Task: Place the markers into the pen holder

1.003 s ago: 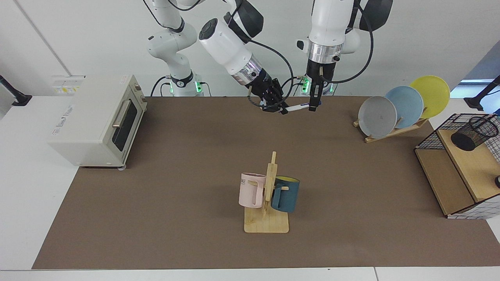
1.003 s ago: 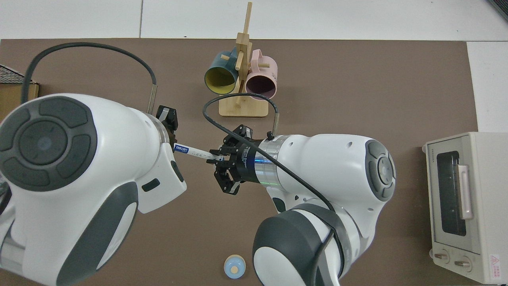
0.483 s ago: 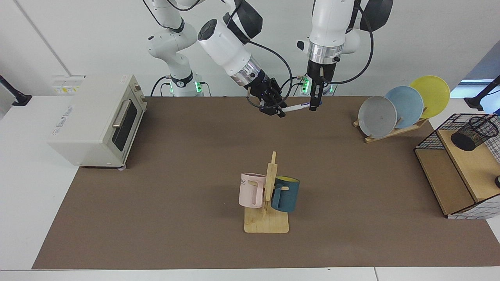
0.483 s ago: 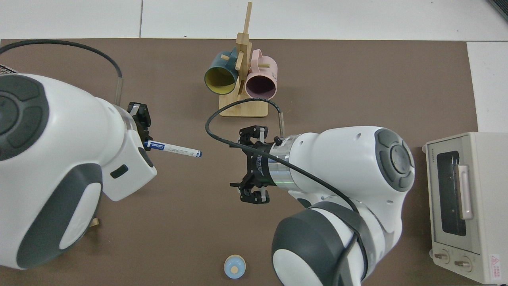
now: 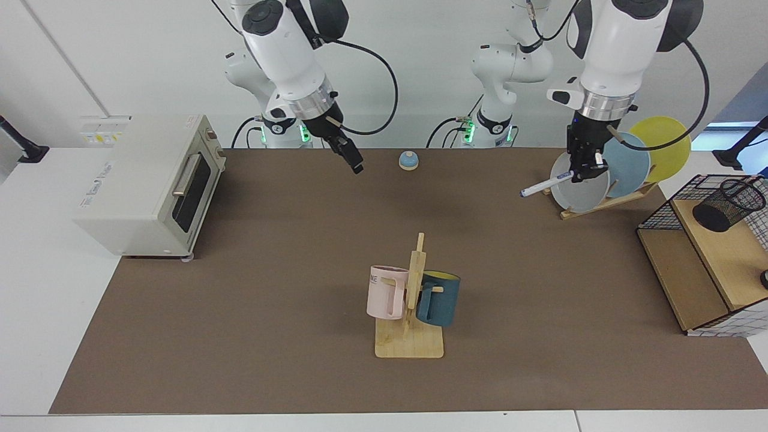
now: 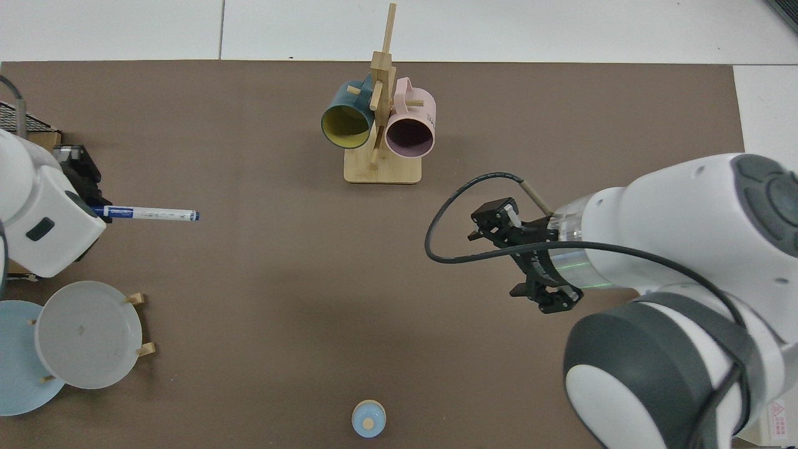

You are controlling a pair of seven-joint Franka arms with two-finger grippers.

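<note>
The white marker [image 5: 546,183] with a blue end hangs tilted in the air in front of the grey plate, one end pinched in my left gripper [image 5: 581,174], which is shut on it. From above, the marker [image 6: 149,214] lies level and sticks out of the left gripper [image 6: 93,206]. To its right in the facing view, the black mesh pen holder [image 5: 728,205] leans on the wooden shelf; it is out of the top view. My right gripper [image 5: 354,163] hovers at the back near the oven, open and holding nothing, its fingers spread wide in the top view [image 6: 520,259].
A black wire-grid frame with wooden boards [image 5: 702,264] carries the pen holder. A plate rack [image 5: 606,174] stands just behind the marker. A mug stand [image 5: 411,300] with a pink and a dark blue mug is mid-table. A toaster oven [image 5: 150,183] and a small blue knob [image 5: 408,160] are also there.
The two grippers were together at the marker; the right one opened and drew back toward the oven side. The left arm carried the marker over toward the plates and pen holder.
</note>
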